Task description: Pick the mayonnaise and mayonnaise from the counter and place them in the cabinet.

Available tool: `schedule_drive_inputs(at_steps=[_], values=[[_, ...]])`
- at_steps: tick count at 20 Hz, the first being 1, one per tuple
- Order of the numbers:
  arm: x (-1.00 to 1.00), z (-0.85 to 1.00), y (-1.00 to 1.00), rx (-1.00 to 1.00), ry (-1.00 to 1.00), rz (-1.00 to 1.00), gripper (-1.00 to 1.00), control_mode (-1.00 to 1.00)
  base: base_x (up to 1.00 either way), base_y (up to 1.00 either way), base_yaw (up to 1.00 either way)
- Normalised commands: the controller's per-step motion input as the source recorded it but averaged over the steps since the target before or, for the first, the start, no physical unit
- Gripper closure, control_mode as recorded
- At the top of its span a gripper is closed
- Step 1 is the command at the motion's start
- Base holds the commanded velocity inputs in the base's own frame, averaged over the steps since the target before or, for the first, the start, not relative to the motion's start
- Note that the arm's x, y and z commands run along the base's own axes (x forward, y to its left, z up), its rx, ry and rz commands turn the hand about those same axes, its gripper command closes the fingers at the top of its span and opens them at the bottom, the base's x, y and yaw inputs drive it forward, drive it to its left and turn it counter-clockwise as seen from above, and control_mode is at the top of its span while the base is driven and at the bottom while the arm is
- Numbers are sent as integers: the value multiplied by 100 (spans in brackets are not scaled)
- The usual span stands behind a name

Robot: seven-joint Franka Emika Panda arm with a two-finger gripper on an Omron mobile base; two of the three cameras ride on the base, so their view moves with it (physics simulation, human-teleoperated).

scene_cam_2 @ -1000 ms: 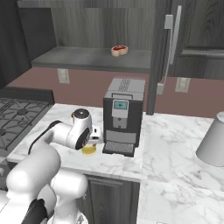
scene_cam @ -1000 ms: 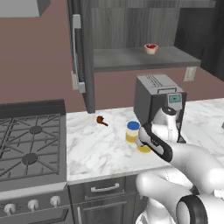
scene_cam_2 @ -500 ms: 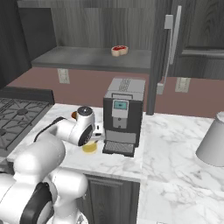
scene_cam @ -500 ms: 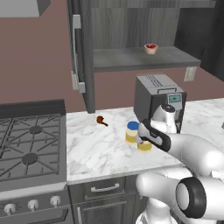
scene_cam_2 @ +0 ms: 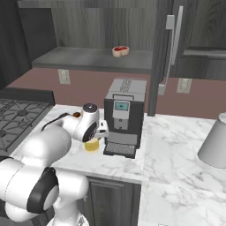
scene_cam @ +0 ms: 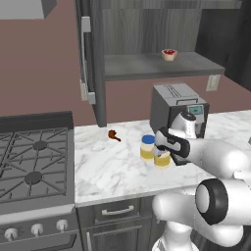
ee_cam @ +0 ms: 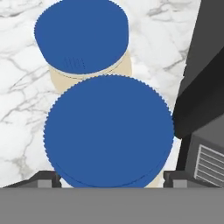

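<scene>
On the marble tabletop (scene_cam: 108, 166), just left of the coffee machine (scene_cam: 176, 105), two mayonnaise jars stand upright, touching or nearly so. In the left base view the far jar (scene_cam: 147, 147) shows its blue lid and yellow band, while the near jar (scene_cam: 163, 159) sits at about 4 o'clock from it, mostly covered by the robot's hand. In the hand view, the near jar's blue lid (ee_cam: 108, 131) lies straight below the camera, and the far jar (ee_cam: 82, 37) lies at 11 o'clock from it. The gripper (ee_cam: 108, 178) is lowered over the near jar, with one dark fingertip (ee_cam: 43, 180) at the lid's 8 o'clock side and the other at its 4 o'clock side. The fingers are spread wide on either side of the lid; whether they touch the jar I cannot tell. In the right base view the yellow base of the near jar (scene_cam_2: 92, 145) peeks out under the hand, just left of the machine's drip tray (scene_cam_2: 120, 150).

The cabinet (scene_cam: 147, 44) hangs above the tabletop with its door (scene_cam: 90, 59) swung open. Its grey shelf (scene_cam: 147, 68) carries a piece of red meat with a pale rim. A small brown object (scene_cam: 113, 135) lies on the tabletop at 10 o'clock from the jars. A gas stove (scene_cam: 34, 166) sits at 9 o'clock.
</scene>
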Motion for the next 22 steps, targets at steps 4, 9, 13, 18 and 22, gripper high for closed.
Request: schedule_drive_inputs(at_steps=[4,9,13,18,22], values=[[1,-26,0,0,0,6,100,-100,0,0,0],[-25,-1,0,0,-8,1,100,-100,0,0,0],[-71,31,0,0,-21,0,100,-100,0,0,0],[-79,54,4,0,-26,-2,100,-100,0,0,0],[-46,77,19,-1,-23,-7,100,-100,0,0,0]])
